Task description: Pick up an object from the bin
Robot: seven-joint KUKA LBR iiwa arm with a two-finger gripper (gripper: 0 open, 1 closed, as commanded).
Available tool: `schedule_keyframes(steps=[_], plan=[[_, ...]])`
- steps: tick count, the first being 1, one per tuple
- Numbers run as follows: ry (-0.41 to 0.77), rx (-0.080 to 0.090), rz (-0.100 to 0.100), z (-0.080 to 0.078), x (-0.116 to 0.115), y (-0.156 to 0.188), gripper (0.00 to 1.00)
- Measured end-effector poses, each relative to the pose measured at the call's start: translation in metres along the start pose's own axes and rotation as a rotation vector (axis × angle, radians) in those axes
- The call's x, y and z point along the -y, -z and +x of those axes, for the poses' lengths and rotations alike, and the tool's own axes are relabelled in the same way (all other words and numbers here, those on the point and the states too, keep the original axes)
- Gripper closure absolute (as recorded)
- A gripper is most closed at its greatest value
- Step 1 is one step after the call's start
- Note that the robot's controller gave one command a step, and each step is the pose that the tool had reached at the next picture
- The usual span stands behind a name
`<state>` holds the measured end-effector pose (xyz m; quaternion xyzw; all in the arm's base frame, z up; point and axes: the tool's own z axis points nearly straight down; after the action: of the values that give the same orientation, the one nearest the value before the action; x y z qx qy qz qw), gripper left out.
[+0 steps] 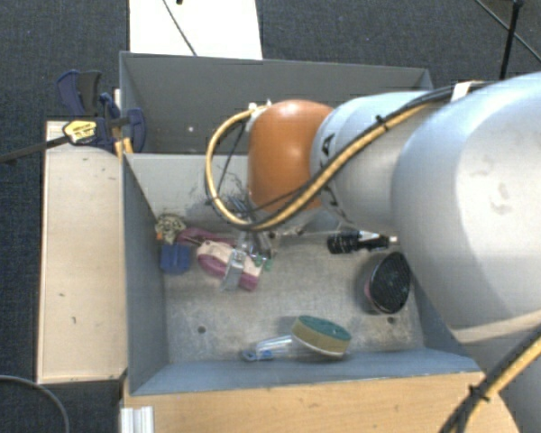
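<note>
1. Pink-and-purple lump (227,262), a small soft-looking thing with a pale pink top and a purple lower end, lies on the floor of the grey bin (146,332). It is left of the middle, nearer the left wall than the right, and about midway between the far wall and the near wall.
2. The pincer (255,251) is low over the floor at the lump's right-hand side. Its tip either touches the lump or stands just beside it; I cannot tell which. The wrist hides it from above, so I cannot tell how far it is open or whether it has hold of anything.
3. An orange cover (284,156) on the wrist stands directly over the pincer, with a yellowish cable (215,165) looped round its left side. The grey arm (460,197) comes in from the right and covers the bin's far right corner.
4. A blue thing (175,258) lies just left of the lump, near the left wall. Beyond it, toward the far wall, is a small tan-and-yellow thing (169,226). A purple strip (198,237) runs from there toward the lump.
5. A black marker (353,241) lies crosswise on the floor to the right of the pincer, its right end under the arm.
6. A dark round disc (389,283) sits by the right wall, tilted up on its edge.
7. Along the near wall lies a round pad (322,335) with a teal top and a tan rim. A small clear-and-blue thing (267,348) lies at its left side. Both are well apart from the lump.
</note>
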<state>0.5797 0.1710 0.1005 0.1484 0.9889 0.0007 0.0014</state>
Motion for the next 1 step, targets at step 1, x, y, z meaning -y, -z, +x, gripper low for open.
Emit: schedule_keyframes(steps=[1], plan=[[-0.107, -0.004, 0.002, -0.0046, 0.004, -0.0311, 0.0]])
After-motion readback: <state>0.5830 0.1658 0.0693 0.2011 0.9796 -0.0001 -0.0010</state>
